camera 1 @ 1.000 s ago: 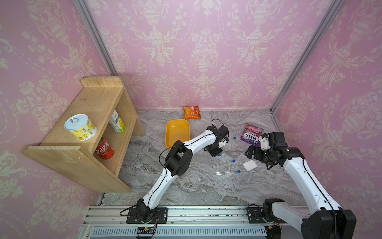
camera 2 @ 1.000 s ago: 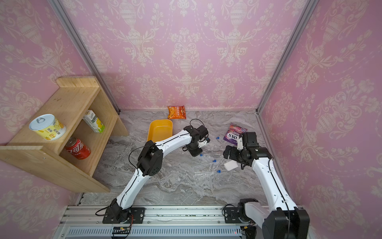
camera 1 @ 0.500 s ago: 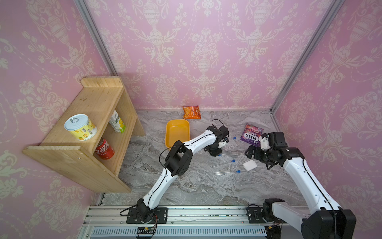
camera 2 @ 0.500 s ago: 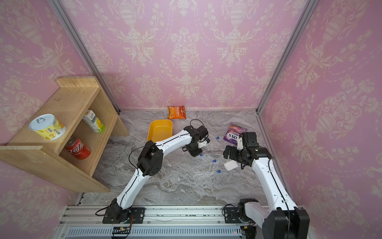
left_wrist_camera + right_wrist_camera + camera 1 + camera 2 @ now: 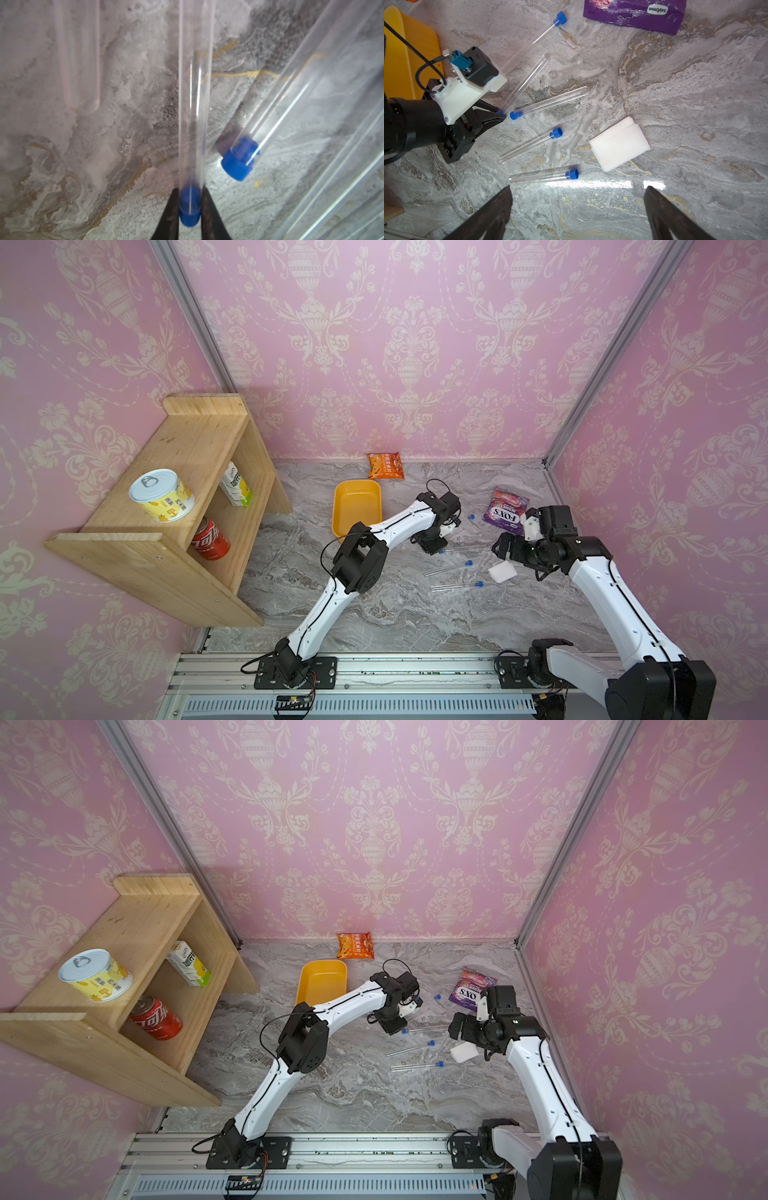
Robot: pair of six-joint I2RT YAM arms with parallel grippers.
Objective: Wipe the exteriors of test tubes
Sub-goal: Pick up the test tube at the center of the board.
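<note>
**A pinch on a blue cap, the wipe not yet in hand**

My left gripper (image 5: pixel 189 199) has its fingers (image 5: pixel 171 214) pressed against both sides of the blue cap (image 5: pixel 189 217) of one test tube (image 5: pixel 195 93). I cannot tell whether that tube has left the marble table (image 5: pixel 695 104). The four other test tubes (image 5: pixel 529 146) lie loose on the marble close by, between my two arms. My right gripper (image 5: pixel 578 188) hangs with its jaws wide apart and nothing between them, near the folded white wipe (image 5: pixel 618 145), which lies flat on the table.

I judge this to be the pick-up step, with no wiping begun. The next move calls for lifting the tube clear of its neighbours, grasping the wipe and drawing it along the glass.

The yellow tray (image 5: pixel 356 506) is empty. The wooden shelf (image 5: pixel 195 435) carries a tin (image 5: pixel 161 494) on top, and a carton (image 5: pixel 236 489) and a cola can (image 5: pixel 210 539) below.
</note>
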